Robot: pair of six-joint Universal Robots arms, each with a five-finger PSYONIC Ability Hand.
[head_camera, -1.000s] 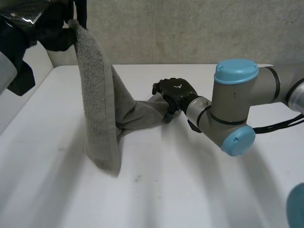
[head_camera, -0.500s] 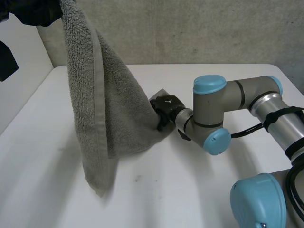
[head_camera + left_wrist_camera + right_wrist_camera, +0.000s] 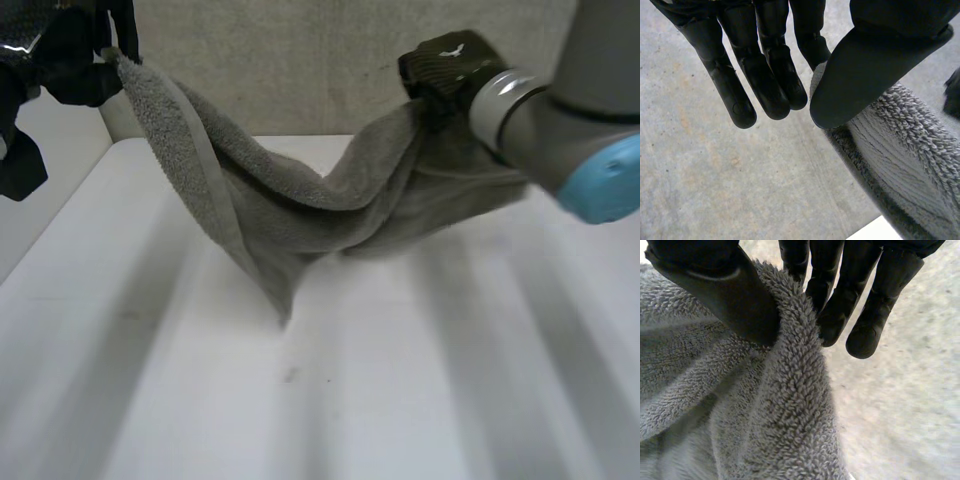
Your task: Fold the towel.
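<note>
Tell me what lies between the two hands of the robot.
In the head view, the towel spans from the left hand to the right hand, sagging in the middle.

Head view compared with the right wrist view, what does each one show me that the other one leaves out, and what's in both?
Head view: the left hand holding one end of the towel high, the right hand holding the other end up, and the towel sagging between them toward the white table. Right wrist view: the pinch close up, with the thumb pressing a fold of towel against the fingers. Both: the right hand shut on the grey towel.
</note>
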